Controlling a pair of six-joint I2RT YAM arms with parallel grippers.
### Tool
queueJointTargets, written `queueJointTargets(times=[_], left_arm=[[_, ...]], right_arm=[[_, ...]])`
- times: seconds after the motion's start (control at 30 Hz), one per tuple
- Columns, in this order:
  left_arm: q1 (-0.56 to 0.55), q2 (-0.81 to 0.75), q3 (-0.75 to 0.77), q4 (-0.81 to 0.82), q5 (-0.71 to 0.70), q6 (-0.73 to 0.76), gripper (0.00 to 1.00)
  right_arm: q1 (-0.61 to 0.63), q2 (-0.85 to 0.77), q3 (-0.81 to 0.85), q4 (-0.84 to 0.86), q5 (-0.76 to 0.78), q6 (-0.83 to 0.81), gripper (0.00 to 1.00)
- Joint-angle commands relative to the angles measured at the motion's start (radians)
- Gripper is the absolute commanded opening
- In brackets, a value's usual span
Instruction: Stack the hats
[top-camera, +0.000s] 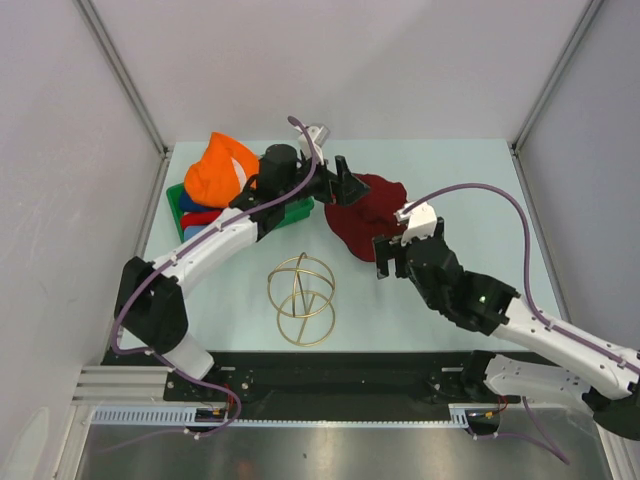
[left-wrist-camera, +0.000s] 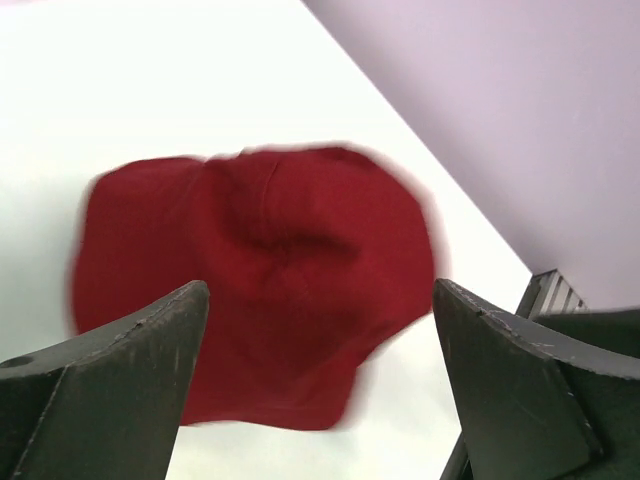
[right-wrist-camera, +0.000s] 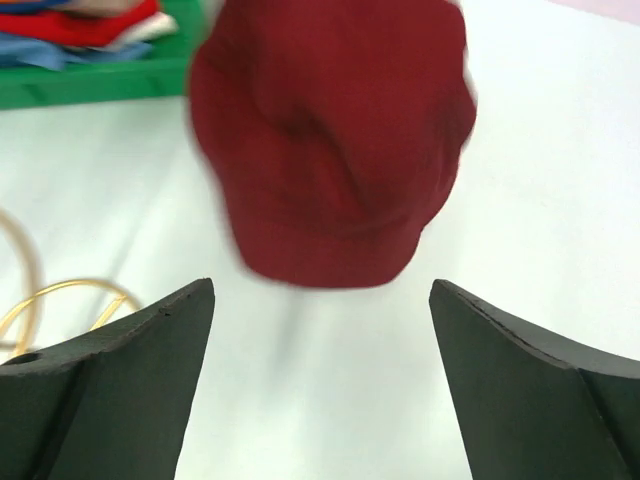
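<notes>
A maroon hat (top-camera: 365, 215) lies flat on the table right of centre, with neither gripper touching it. My left gripper (top-camera: 347, 185) hovers at its left edge, open and holding nothing; in the left wrist view the maroon hat (left-wrist-camera: 260, 270) lies just beyond the left gripper (left-wrist-camera: 320, 290). My right gripper (top-camera: 383, 257) is open just at the hat's near edge; its wrist view shows the maroon hat (right-wrist-camera: 335, 140) just beyond the right gripper (right-wrist-camera: 322, 285). An orange hat (top-camera: 220, 170) tops a pile with blue (top-camera: 190, 203) and red (top-camera: 200, 217) hats.
The pile sits in a green tray (top-camera: 175, 205) at the back left, also visible as the green tray (right-wrist-camera: 90, 85) in the right wrist view. A gold wire globe frame (top-camera: 300, 300) stands near the table's front centre. Grey walls close in the table's sides.
</notes>
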Motion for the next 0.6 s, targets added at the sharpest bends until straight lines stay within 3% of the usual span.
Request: queueJointTargets(times=[0.0,0.13,0.23,0.37,0.4,0.57], left_arm=[[-0.013,0.024,0.078,0.063,0.029,-0.026,0.98],[-0.015,0.019,0.084,0.066,0.014,-0.021,0.98],[-0.015,0.021,0.099,0.056,0.004,-0.006,0.99],[-0.015,0.038,0.122,0.034,0.014,0.002,0.99],[-0.015,0.041,0.129,0.033,0.012,0.003,0.99],[-0.015,0.058,0.164,-0.012,-0.011,0.025,0.99]], right_arm=[[0.005,-0.042,0.090,-0.014,-0.135,-0.042,0.97],[-0.029,0.019,0.195,-0.047,-0.139,-0.046,1.00],[-0.167,0.079,0.285,-0.077,-0.214,-0.019,1.00],[-0.432,0.167,0.329,-0.040,-0.529,0.022,1.00],[-0.530,0.179,0.334,-0.029,-0.576,0.042,1.00],[-0.774,0.215,0.333,0.029,-0.804,0.122,1.00]])
